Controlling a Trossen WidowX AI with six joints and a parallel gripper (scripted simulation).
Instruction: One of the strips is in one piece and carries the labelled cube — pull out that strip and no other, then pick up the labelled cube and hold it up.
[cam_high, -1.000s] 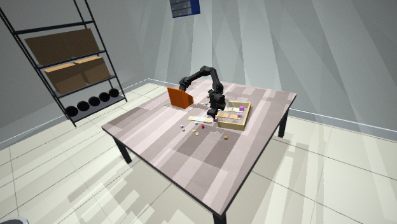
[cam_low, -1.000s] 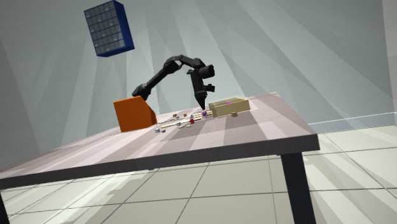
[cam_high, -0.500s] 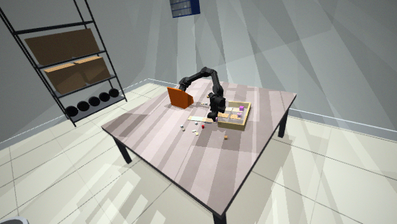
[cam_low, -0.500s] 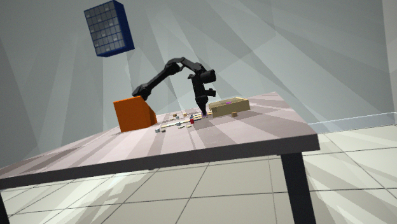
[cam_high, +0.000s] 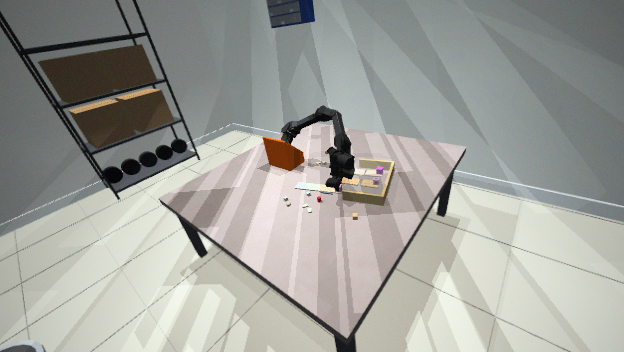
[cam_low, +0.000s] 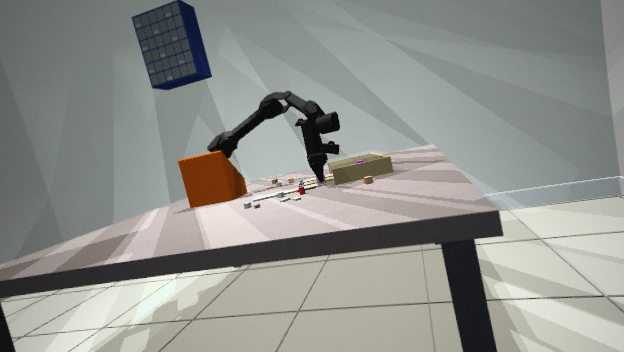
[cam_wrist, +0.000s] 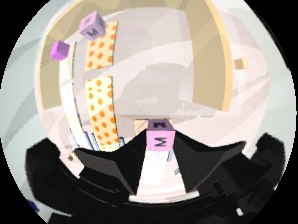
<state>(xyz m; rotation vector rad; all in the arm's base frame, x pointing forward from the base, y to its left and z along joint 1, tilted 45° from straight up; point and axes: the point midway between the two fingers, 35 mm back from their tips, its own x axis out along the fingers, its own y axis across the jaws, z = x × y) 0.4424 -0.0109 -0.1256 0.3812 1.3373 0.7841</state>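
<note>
A pink cube marked M is between the fingertips of my gripper, which is shut on it, low at the tray's open side. A pale strip runs back from below the cube between the fingers; its far end shows just beyond the cube. An orange-dotted strip is in two pieces with a gap; a second pink M cube is at its far piece. A white strip, left of it in the wrist view, has a magenta cube near its far end.
A low beige-walled tray surrounds the strips' far ends. A small orange-tan block lies outside it. A red piece and several small bits lie beside the pale strip. An orange box stands near the arm's base.
</note>
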